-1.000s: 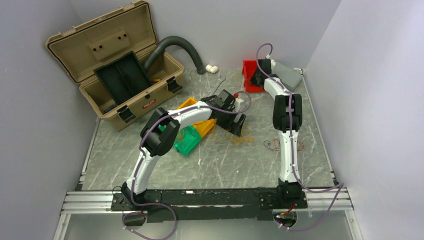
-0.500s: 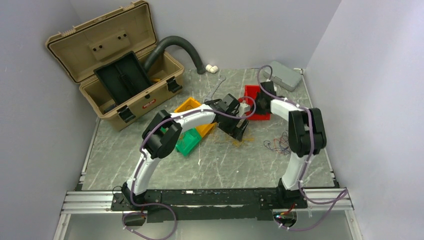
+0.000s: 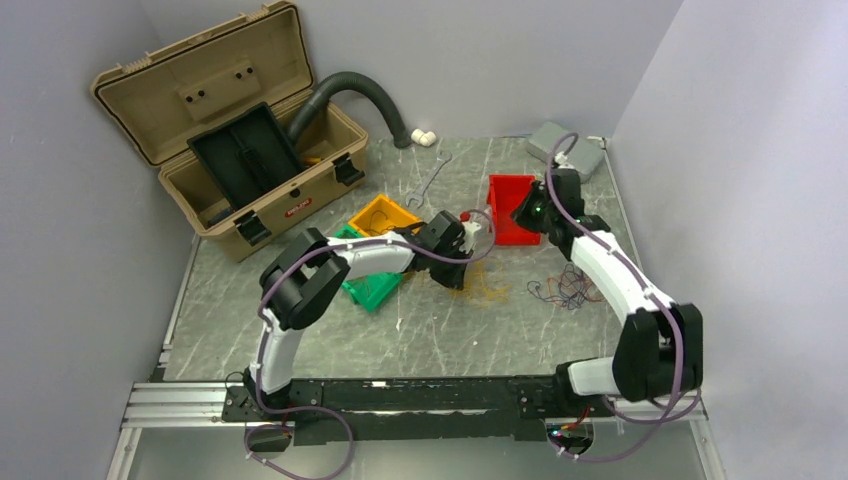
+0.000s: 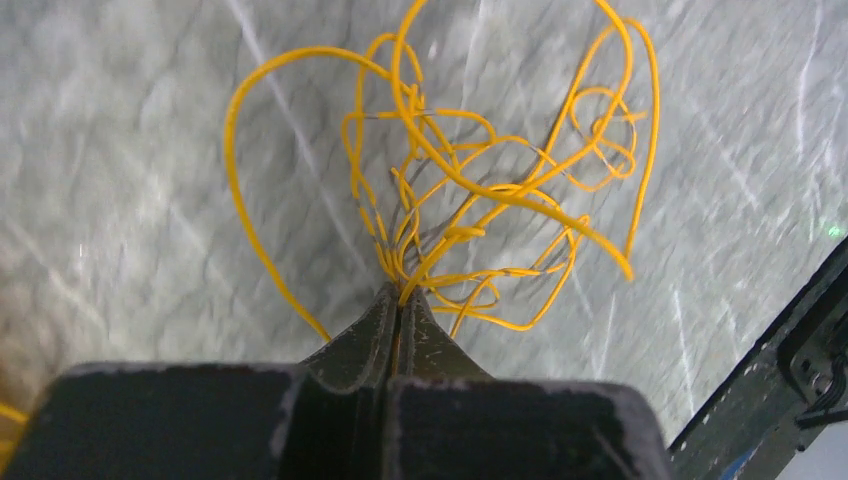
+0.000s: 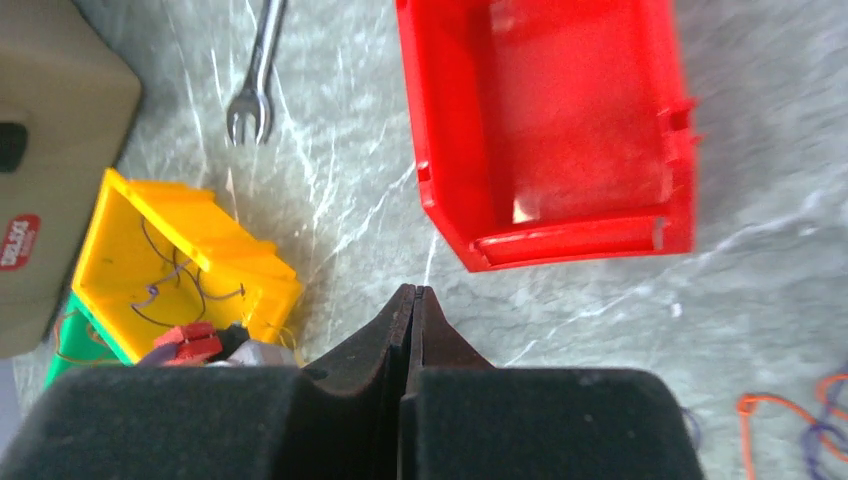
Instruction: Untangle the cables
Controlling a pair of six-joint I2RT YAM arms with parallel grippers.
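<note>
A loose tangle of thin yellow cables (image 4: 480,190) lies on the grey marbled table, and my left gripper (image 4: 400,292) is shut on several of its strands where they bunch together. From above, the left gripper (image 3: 455,272) is at mid-table with the yellow cables (image 3: 488,290) just to its right. A second small bunch of orange and dark cables (image 3: 563,290) lies further right; an orange loop (image 5: 790,410) of it shows in the right wrist view. My right gripper (image 5: 412,290) is shut on nothing and hovers just in front of the red bin (image 5: 560,120).
A yellow bin (image 5: 170,250) holding a few dark wires and a green bin (image 3: 375,288) sit left of the left gripper. A wrench (image 5: 255,70), an open tan toolbox (image 3: 230,130), a grey ribbed hose (image 3: 360,88) and a grey box (image 3: 565,148) stand towards the back.
The left jaws have closed on the yellow cables. The right gripper came forward from the back, the red bin came with it to mid-table, and the right elbow swung out to the right.
</note>
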